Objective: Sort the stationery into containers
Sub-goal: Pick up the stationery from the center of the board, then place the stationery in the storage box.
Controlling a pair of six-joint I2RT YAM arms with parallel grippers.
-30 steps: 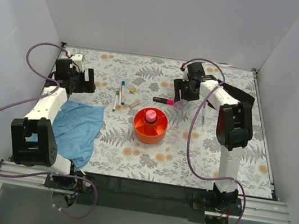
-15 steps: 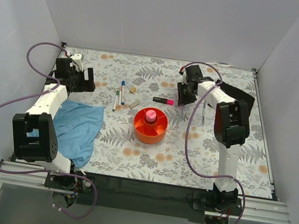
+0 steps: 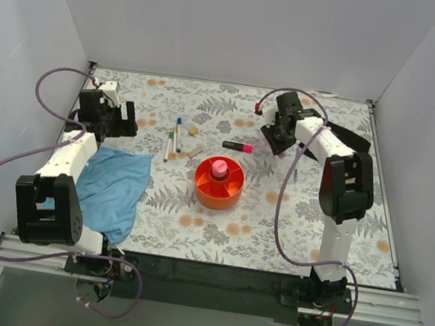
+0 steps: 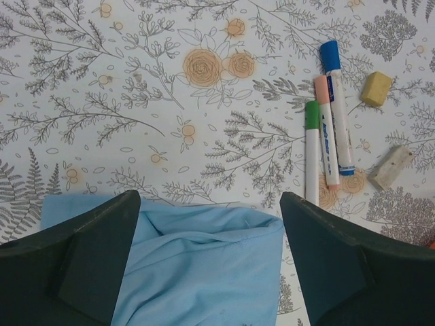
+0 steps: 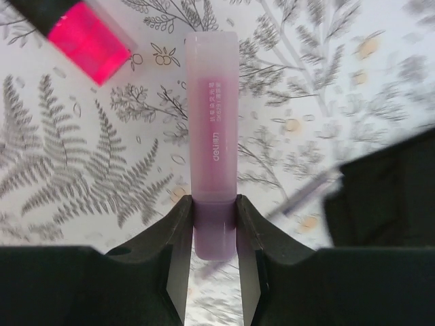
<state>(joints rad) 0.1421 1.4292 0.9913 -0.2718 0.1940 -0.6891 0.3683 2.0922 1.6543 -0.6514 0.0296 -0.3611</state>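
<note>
Organizer [image 3: 215,202], orange, sits mid-table in the top view, with a pink piece [image 3: 219,167] upright in its central cup. Highlighter [image 3: 238,146] lies just beyond it, long axis left to right, pink end toward the right arm. Pens [image 3: 173,138] lie further left, long axes near to far, with tan blocks [image 3: 193,131] beside them. Blue cloth [image 3: 110,187] lies by the left arm. Both arms' fingers are too small here to judge.

Left wrist view: left gripper [image 4: 209,204] is spread wide and holds nothing, above the cloth's edge. Three pens lie side by side, caps green, pale pink and blue, all toward the frame top. The green pen's lower end is hidden behind one finger.

Right wrist view: right gripper [image 5: 213,204] is clamped on the near end of a translucent pink tube [image 5: 214,115], whose long axis runs up the frame. The highlighter's black body is cut off at the top left corner. Whether the tube touches the table cannot be told.
</note>
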